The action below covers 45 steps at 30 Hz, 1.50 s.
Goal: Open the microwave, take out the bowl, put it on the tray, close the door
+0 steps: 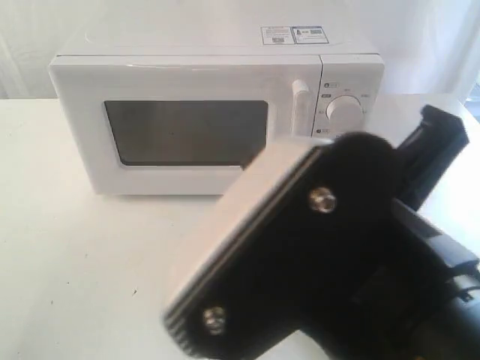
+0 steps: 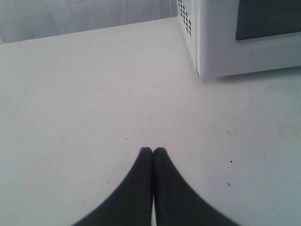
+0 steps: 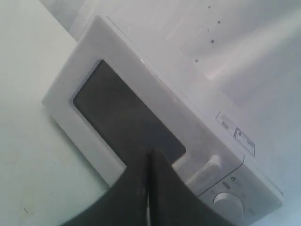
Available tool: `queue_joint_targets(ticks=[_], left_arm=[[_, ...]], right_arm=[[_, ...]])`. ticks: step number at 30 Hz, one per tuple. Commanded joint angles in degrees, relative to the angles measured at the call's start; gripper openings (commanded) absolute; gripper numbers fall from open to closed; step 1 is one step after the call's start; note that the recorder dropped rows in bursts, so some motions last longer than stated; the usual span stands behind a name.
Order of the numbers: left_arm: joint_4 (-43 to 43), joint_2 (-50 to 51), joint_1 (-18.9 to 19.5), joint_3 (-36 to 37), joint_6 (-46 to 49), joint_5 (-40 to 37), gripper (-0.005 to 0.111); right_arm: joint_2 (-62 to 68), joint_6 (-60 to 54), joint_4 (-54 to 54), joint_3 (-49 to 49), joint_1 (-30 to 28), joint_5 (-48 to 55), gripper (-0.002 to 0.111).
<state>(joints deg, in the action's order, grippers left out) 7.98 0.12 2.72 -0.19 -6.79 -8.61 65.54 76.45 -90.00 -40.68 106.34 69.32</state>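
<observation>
Hanging tilted before the microwave (image 1: 187, 79), the right end effector (image 3: 149, 153) seems pinched together.

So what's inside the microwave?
The microwave has its door shut. The dark window shows only murky grey, no clear shapes. Anything sitting inside is hidden behind the door.

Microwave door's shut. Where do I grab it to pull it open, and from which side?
Take the vertical bar handle at the right edge of the door, beside the knob. Approach from the front with the right gripper opened across the bar; it stands proud of the door.
</observation>
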Motion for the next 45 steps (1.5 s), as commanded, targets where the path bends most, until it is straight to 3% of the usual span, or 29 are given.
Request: queue_joint_targets(ticks=[1,6,11,14,21,33,35,37,38,39,41,45], left_arm=[[-0.25,-0.12,-0.01,0.19,-0.36,0.1,0.0],[-0.25,-0.12,-0.01,0.19,-0.36,0.1,0.0],[-0.25,-0.12,-0.01,0.19,-0.36,0.1,0.0],[-0.25,-0.12,-0.01,0.19,-0.36,0.1,0.0],[-0.25,-0.12,-0.01,0.19,-0.36,0.1,0.0],[-0.25,-0.12,-0.01,0.19,-0.36,0.1,0.0],[-0.25,-0.12,-0.01,0.19,-0.36,0.1,0.0],[-0.25,-0.12,-0.01,0.19,-0.36,0.1,0.0],[-0.25,-0.12,-0.01,0.19,-0.36,0.1,0.0],[-0.25,-0.12,-0.01,0.19,-0.36,0.1,0.0],[-0.25,-0.12,-0.01,0.19,-0.36,0.1,0.0],[-0.25,-0.12,-0.01,0.19,-0.36,0.1,0.0]], right_arm=[[-3.75,7.7,0.56,5.15,-0.34,0.65,0.0],[-10.82,25.36,-0.57,14.73,-0.88,0.65,0.0],[-14.06,30.89,-0.86,21.89,-1.4,0.65,0.0],[-14.06,44.25,-1.35,24.05,-1.4,0.65,0.0],[-13.94,44.12,-1.95,24.11,-1.4,-3.75,0.0],[-17.28,43.32,-1.31,24.11,-2.84,-0.93,0.0],[-22.93,39.73,-1.31,24.11,-10.8,-7.63,0.0],[-30.32,29.56,-2.05,25.26,-22.71,-19.11,0.0],[-36.31,25.12,-2.78,26.58,-31.5,-26.36,0.0],[-39.63,23.91,-2.78,27.58,-36.58,-29.76,0.0],[-51.81,23.8,-2.26,32.73,-55.26,-38.84,0.0],[-65.43,19.41,-2.72,40.68,-73.12,-48.89,0.0]])
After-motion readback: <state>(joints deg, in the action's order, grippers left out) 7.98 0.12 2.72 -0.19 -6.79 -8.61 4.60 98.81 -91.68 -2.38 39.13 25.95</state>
